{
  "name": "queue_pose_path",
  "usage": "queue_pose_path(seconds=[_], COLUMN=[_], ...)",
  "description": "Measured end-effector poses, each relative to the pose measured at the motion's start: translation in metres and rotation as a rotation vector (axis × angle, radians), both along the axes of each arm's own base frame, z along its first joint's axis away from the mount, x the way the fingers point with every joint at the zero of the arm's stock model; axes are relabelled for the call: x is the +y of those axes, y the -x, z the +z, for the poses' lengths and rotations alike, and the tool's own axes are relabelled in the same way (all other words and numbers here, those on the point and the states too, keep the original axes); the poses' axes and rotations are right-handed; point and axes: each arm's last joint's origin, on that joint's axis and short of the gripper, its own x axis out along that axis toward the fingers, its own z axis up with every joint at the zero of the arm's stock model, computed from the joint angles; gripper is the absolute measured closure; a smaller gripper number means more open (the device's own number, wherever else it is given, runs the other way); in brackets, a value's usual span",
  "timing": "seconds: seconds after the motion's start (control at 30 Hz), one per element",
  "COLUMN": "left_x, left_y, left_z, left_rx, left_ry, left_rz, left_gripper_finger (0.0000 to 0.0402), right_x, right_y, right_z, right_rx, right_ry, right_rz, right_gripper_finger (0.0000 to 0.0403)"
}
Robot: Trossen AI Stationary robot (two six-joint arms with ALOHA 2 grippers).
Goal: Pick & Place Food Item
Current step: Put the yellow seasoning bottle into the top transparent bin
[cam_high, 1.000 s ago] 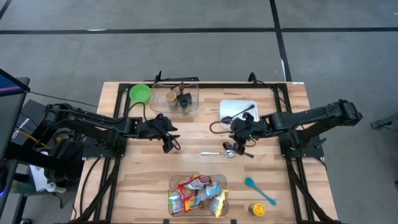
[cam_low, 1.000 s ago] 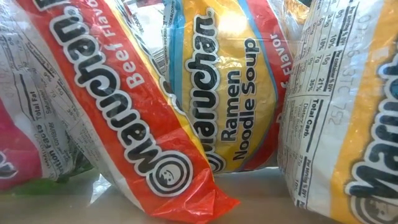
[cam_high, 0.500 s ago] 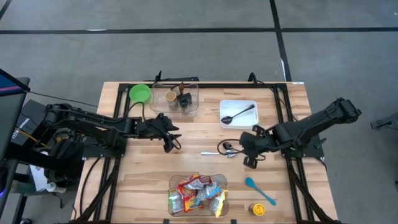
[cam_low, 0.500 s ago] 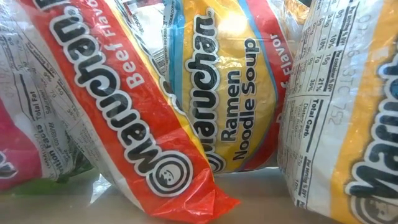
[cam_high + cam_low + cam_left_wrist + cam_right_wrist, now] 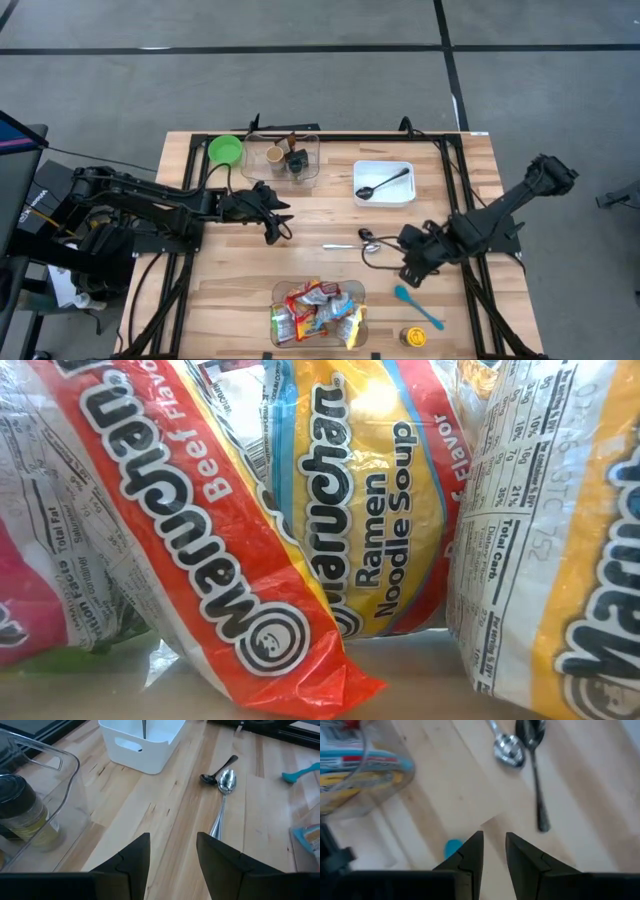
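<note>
At the near table edge: your ramen packets [image 5: 316, 313] all sit in the clear bin [image 5: 282, 292], none picked.
Right gripper [image 5: 412, 270] hovers by the spoons [image 5: 362, 241], jaws narrowly parted, empty. Left gripper [image 5: 277, 229] waits mid-table, part-open, empty. You've everything left.

3 spoons [image 5: 383, 184], 1 green bowl [image 5: 225, 150], 2 clear bins [image 5: 282, 158], 1 spatula [image 5: 416, 305].

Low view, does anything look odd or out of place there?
Yes. Ramen packets fill the whole low view, pressed against the lens, so neither arm nor the table shows. From above they sit heaped in the clear bin at the table's near edge.
</note>
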Motion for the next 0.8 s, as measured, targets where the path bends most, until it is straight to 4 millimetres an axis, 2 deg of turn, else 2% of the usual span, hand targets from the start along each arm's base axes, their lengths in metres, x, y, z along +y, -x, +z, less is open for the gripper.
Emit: queue_pose_path(seconds=[0.17, 0.37, 0.57, 0.8], left_x=[0.0, 0.0, 0.0, 0.0], left_y=[0.0, 0.0, 0.0, 0.0], left_z=[0.0, 0.0, 0.0, 0.0], left_rx=[0.0, 0.0, 0.0, 0.001], left_ry=[0.0, 0.0, 0.0, 0.0], left_rz=[0.0, 0.0, 0.0, 0.0], left_gripper_finger=[0.0247, 0.0247, 0.0247, 0.0247], right_x=[0.016, 0.033, 0.056, 0.086], right_y=[0.006, 0.008, 0.023, 0.06], right_z=[0.001, 0.005, 0.007, 0.008], right_rx=[-0.035, -0.105, -0.166, -0.233], right_ry=[-0.092, -0.186, -0.197, -0.128], right_rz=[-0.105, -0.106, -0.002, 0.214], right_gripper_finger=[0.0326, 0.0326, 0.0327, 0.033])
